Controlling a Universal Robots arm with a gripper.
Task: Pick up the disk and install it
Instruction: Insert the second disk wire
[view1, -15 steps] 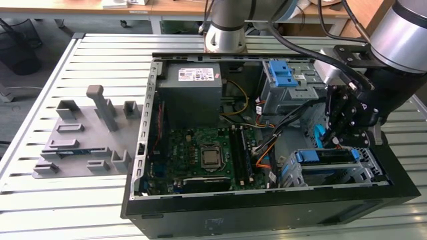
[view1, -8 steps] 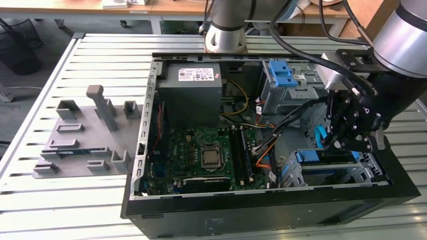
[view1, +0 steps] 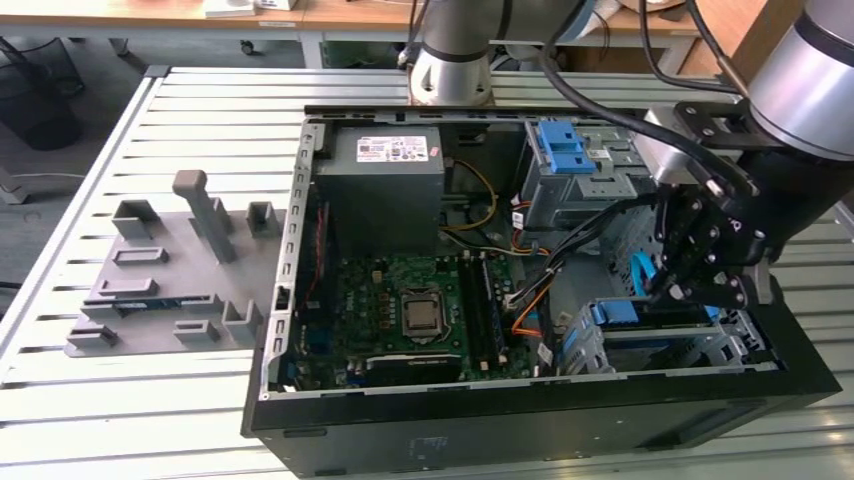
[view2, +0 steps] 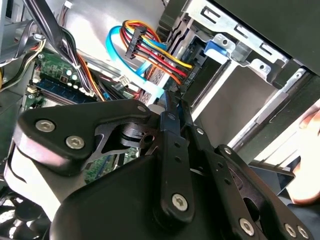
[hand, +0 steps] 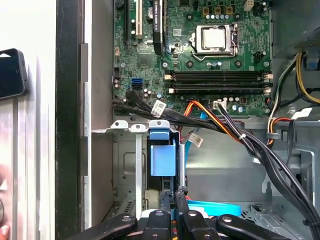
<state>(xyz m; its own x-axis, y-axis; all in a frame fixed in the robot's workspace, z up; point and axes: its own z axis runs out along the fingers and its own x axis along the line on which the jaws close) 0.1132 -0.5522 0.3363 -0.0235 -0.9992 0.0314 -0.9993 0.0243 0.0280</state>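
Green motherboard (hand: 200, 55); blue bracket tab (hand: 163, 155); black gripper (hand: 174, 197); grey power supply (view1: 395, 185) with white sticker; red, yellow, orange cable bundle (view2: 150, 47); grey fixture (view1: 174, 270).

Bright, even room light, soft shadows inside the case (view1: 534, 420), sharp focus.

You were working in what looked like a lab or robotics workshop. An open computer case (view1: 534, 400) lay on its side on a slatted metal table (view1: 174, 420), its green circuit board (view1: 400, 310) and loose cables bare to the room. Beside the case, on the exterior view's left, sat a grey plastic holder (view1: 174, 290) with slots and posts. Behind the case, the base of the robot arm (view1: 454, 60) stood bolted to the same table. Beyond that base ran wooden desks (view1: 334, 15), with cables trailing near them.
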